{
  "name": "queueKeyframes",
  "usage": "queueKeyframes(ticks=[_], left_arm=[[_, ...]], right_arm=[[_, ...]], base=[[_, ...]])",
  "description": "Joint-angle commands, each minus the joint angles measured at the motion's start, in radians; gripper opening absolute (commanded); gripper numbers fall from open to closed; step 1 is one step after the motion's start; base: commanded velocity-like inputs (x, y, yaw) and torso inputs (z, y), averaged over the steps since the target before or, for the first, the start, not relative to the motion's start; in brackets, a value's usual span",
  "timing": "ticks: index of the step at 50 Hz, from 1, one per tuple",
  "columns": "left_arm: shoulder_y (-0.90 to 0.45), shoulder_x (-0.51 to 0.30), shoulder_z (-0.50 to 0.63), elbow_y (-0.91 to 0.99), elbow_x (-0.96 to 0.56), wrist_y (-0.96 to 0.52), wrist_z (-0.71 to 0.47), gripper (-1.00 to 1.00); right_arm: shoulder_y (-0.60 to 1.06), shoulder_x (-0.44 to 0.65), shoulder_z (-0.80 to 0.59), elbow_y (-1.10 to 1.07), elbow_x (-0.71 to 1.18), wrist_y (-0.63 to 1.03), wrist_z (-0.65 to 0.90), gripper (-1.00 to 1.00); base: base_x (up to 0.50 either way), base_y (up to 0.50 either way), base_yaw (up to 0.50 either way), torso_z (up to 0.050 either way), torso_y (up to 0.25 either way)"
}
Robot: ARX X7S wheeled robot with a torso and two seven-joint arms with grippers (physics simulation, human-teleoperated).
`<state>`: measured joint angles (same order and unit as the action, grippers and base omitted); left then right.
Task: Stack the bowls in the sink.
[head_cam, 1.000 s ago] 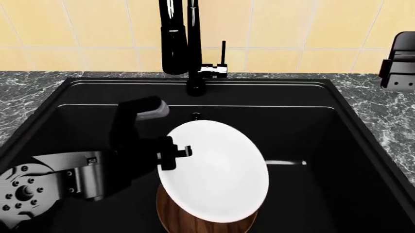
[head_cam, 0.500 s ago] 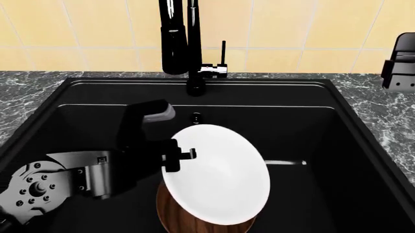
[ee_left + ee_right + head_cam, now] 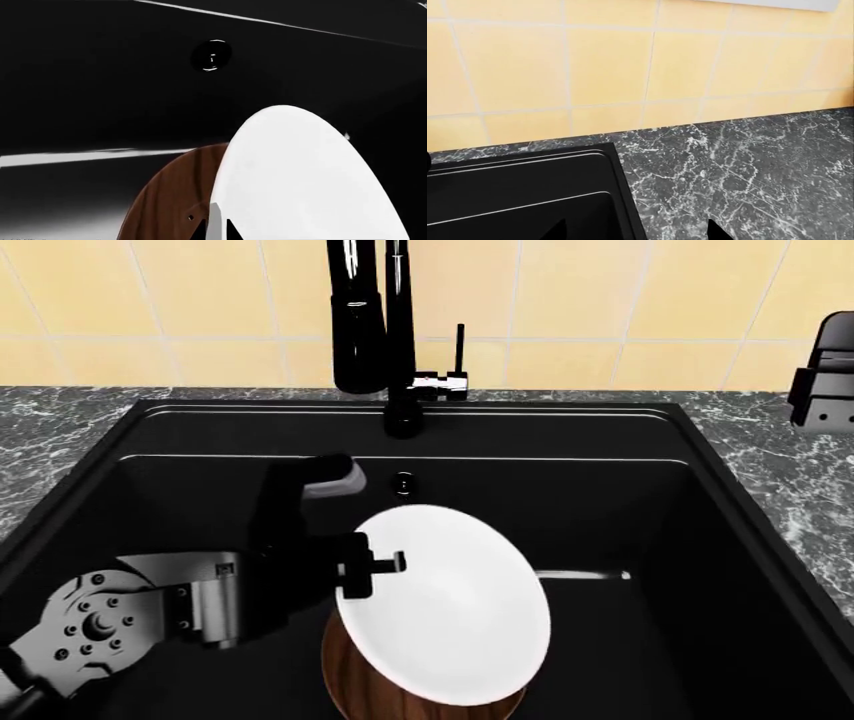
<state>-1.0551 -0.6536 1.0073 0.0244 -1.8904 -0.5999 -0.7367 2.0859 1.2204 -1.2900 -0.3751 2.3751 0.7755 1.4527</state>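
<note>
Just beyond the brown bowl (image 3: 400, 695), the left gripper (image 3: 378, 563) stayed clamped on the tilted white bowl's (image 3: 447, 605) rim; right gripper's (image 3: 827, 370) state was unclear.

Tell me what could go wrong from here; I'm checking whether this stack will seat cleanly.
1. The white bowl is tilted over the brown bowl, held at its rim by the left gripper. Released at this angle, it may slide off rather than nest.
2. The white bowl hides most of the brown one in the head view, so centering is hard to judge.
3. The sink floor is hard; a dropped bowl could roll away.
</note>
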Motion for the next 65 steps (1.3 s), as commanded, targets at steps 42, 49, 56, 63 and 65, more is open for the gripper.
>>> queueKeyframes(ticks=[42, 49, 56, 63, 65], left_arm=[[-0.019, 0.037, 0.055, -0.072, 0.043, -0.052, 0.017, -1.0], [-0.026, 0.04, 0.057, -0.078, 0.047, -0.054, 0.01, 1.0], [-0.03, 0.042, 0.061, -0.085, 0.051, -0.057, 0.005, 1.0], [-0.035, 0.045, 0.066, -0.085, 0.053, -0.065, 0.003, 1.0], [-0.04, 0.042, 0.065, -0.082, 0.051, -0.067, 0.0, 1.0]], right_arm=[[-0.021, 0.015, 0.009, -0.01, -0.009, -0.002, -0.006, 1.0], [-0.022, 0.018, 0.011, -0.012, -0.007, -0.002, -0.005, 1.0], [-0.025, 0.016, 0.011, -0.008, -0.01, 0.0, -0.007, 1.0], [-0.025, 0.014, 0.012, -0.008, -0.008, 0.001, -0.005, 1.0], [-0.024, 0.015, 0.013, -0.008, -0.007, 0.001, -0.004, 1.0]], base=[[0.0, 0.0, 0.0, 0.0, 0.0], [0.0, 0.0, 0.0, 0.0, 0.001], [0.0, 0.0, 0.0, 0.0, 0.0], [0.0, 0.0, 0.0, 0.0, 0.0], [0.0, 0.0, 0.0, 0.0, 0.0]])
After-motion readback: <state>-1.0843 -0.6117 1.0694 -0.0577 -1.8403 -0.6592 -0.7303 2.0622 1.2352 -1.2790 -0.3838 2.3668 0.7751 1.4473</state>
